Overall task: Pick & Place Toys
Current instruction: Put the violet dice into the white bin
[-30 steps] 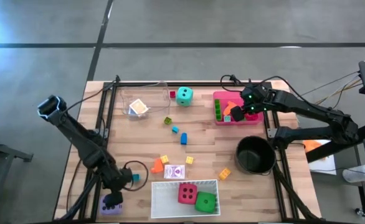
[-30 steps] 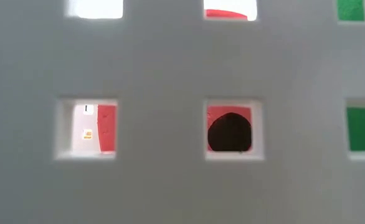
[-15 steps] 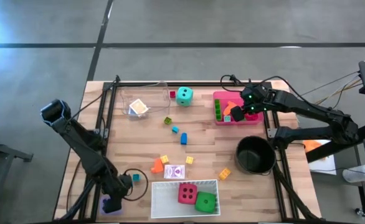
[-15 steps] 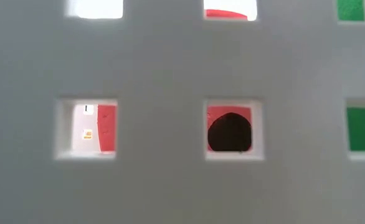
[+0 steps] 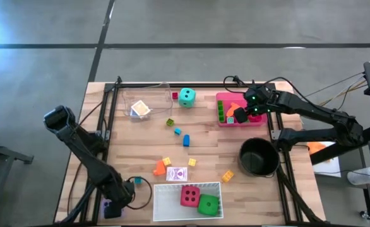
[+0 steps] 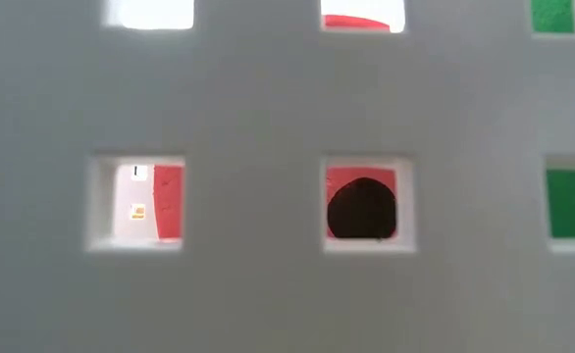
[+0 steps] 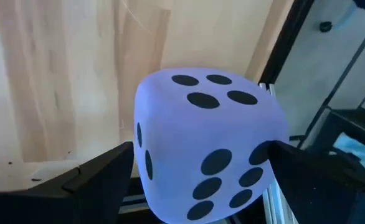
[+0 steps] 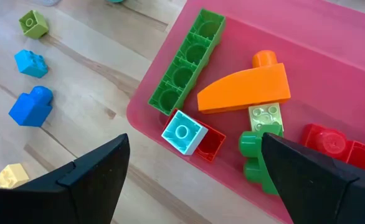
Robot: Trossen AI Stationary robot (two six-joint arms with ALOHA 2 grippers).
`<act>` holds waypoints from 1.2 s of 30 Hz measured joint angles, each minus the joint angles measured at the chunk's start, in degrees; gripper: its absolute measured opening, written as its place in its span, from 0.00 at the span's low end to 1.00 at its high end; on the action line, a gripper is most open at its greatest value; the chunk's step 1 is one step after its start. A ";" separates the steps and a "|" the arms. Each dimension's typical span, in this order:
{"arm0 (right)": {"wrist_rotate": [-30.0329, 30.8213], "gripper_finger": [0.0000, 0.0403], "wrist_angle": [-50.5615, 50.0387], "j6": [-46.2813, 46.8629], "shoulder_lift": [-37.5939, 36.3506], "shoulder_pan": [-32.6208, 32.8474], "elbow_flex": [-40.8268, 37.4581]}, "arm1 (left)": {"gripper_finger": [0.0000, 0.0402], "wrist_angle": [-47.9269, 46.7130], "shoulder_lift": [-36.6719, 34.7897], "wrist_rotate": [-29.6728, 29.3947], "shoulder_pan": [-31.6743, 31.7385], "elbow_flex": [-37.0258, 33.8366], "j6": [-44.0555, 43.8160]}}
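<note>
My left gripper (image 5: 112,208) is at the table's near left corner, shut on the purple die (image 7: 204,143), which it mostly hides in the high view. My right gripper (image 5: 240,115) hangs open and empty over the pink tray (image 5: 235,98), above its blocks (image 8: 245,96). The teal die (image 5: 186,96) sits on the table at the far middle. The red die (image 5: 189,196) and the green die (image 5: 208,204) lie in the white tray (image 5: 166,189). Small blocks (image 5: 186,140) and a card (image 5: 177,174) lie on the table's middle. My left gripper pinches the purple die between its two fingers, one on each of two opposite sides (image 7: 139,158). The fingers (image 7: 101,177) come from above, pointing down. The die sits upright between them. Whether it is clear of the table, I cannot tell.
A black round pot (image 5: 259,157) stands at the right. A clear tray (image 5: 150,94) with a card (image 5: 139,109) is at the far left. The table's metal rail (image 7: 282,37) runs close beside the purple die. The white tray's holed wall (image 6: 268,284) fills the low view.
My left gripper has gone down a little toward the table's near edge, onto the purple die, and now covers more of it. The left arm's upper part has swung toward the near edge.
</note>
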 joint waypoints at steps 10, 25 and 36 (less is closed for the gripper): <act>-0.13 0.88 0.00 -0.29 0.03 1.25 0.00 | 0.93 4.02 4.15 5.21 -0.02 0.08 6.17; -0.14 0.88 0.23 -0.57 0.03 3.49 0.00 | 0.58 4.45 4.76 5.79 0.02 -1.49 6.63; -0.11 0.88 0.43 -0.42 0.03 4.22 0.00 | 0.58 4.06 4.78 5.91 0.01 -1.49 4.31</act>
